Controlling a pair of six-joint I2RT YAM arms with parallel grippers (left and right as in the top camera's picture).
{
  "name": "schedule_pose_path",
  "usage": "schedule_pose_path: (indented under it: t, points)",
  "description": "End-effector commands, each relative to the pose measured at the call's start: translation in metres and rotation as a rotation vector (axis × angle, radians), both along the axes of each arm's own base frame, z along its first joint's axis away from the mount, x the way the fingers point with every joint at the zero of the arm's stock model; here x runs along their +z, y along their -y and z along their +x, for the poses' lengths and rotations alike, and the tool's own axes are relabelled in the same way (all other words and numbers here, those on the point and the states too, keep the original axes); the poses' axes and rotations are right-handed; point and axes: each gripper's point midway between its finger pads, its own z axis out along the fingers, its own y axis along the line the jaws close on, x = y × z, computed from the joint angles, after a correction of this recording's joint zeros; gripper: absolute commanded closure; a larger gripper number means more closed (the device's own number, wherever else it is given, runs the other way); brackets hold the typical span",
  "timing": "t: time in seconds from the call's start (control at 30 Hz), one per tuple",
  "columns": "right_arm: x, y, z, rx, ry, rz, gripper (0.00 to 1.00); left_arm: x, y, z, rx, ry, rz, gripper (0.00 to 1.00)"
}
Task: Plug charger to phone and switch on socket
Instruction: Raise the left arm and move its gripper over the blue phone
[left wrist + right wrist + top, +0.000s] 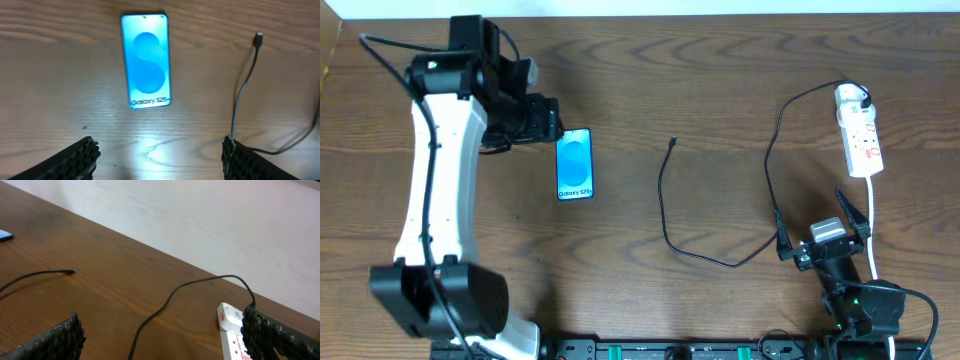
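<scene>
The phone (574,165) lies flat, screen up and bright blue, left of centre; it also shows in the left wrist view (146,61). The charger cable (666,228) lies loose, its connector tip (673,141) free on the wood right of the phone and also seen from the left wrist (258,39). Its black plug (861,100) sits in the white socket strip (862,138) at the far right. My left gripper (548,122) hovers by the phone's upper left, open and empty (160,160). My right gripper (815,218) (160,340) is open and empty below the strip.
The strip's white cord (873,225) runs down toward the front edge beside my right arm. In the right wrist view the strip (231,330) is at the lower right, the cable tip (70,272) at the left, and a pale wall behind the table's far edge.
</scene>
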Motion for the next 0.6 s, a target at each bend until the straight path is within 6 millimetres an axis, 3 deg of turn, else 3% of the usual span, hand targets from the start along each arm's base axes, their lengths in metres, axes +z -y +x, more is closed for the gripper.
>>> schedule_pose_path:
  t: [0.0, 0.1, 0.27, 0.57]
  points:
    - [-0.001, -0.002, -0.001, 0.009, -0.004, 0.007, 0.01, -0.010, 0.009, 0.009, -0.026, -0.020, -0.052, 0.20]
    - [-0.001, -0.002, -0.001, 0.010, -0.004, 0.007, 0.01, -0.028, 0.007, 0.017, -0.004, -0.060, -0.049, 0.20]
    - [-0.001, -0.002, -0.001, 0.009, -0.003, 0.007, 0.01, -0.060, -0.013, 0.026, 0.100, -0.132, 0.069, 0.20]
    - [-0.001, -0.002, -0.001, 0.009, -0.004, 0.007, 0.01, -0.103, 0.002, 0.034, 0.055, -0.206, 0.092, 0.19]
